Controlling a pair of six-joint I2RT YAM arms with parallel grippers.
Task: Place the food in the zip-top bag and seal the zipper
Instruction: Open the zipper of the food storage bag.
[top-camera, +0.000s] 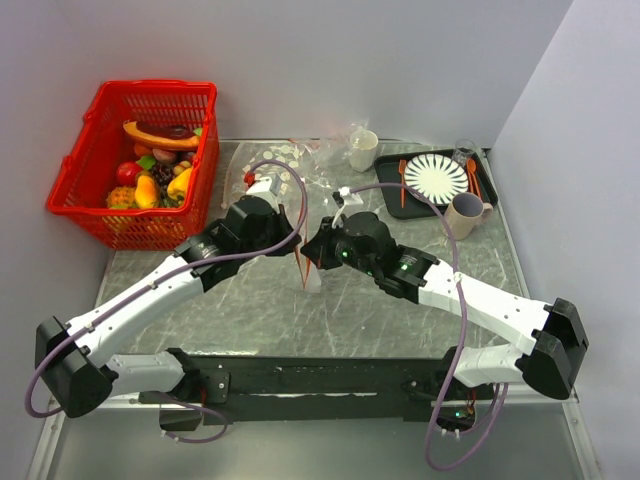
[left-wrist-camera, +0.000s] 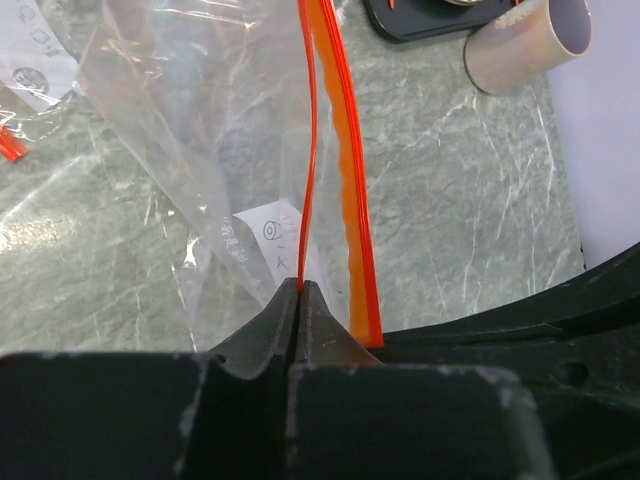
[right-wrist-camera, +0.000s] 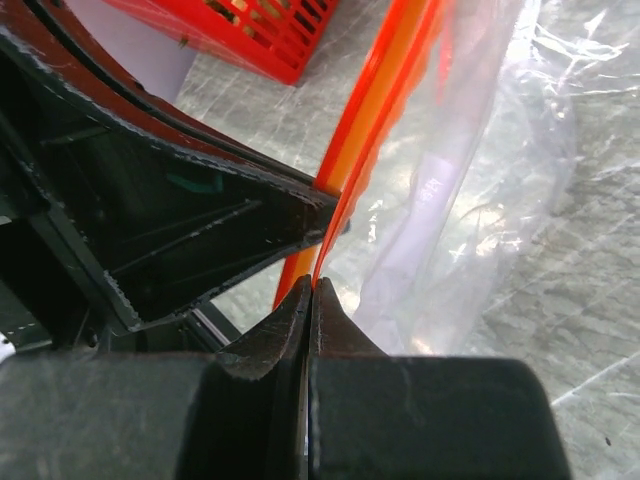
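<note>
The zip-top bag (top-camera: 311, 276) hangs at mid-table between my two grippers, its clear plastic trailing down to the table. My left gripper (top-camera: 296, 248) is shut on one lip of the orange-red zipper (left-wrist-camera: 306, 150), pinched at the fingertips of the left gripper (left-wrist-camera: 302, 287). My right gripper (top-camera: 310, 254) is shut on the other lip of the zipper (right-wrist-camera: 375, 120), just in front of the right gripper's tips (right-wrist-camera: 313, 283). The two lips stand slightly apart. The clear bag (left-wrist-camera: 190, 140) looks empty. The food (top-camera: 152, 178), toy fruit and vegetables, lies in the red basket (top-camera: 95, 140).
A clear bag printed with white dots (top-camera: 290, 155) lies at the back. A white cup (top-camera: 362, 150), a black tray (top-camera: 395, 195) with a striped plate (top-camera: 435, 178), and a beige mug (top-camera: 463, 213) stand at the back right. The mug also shows in the left wrist view (left-wrist-camera: 525, 45).
</note>
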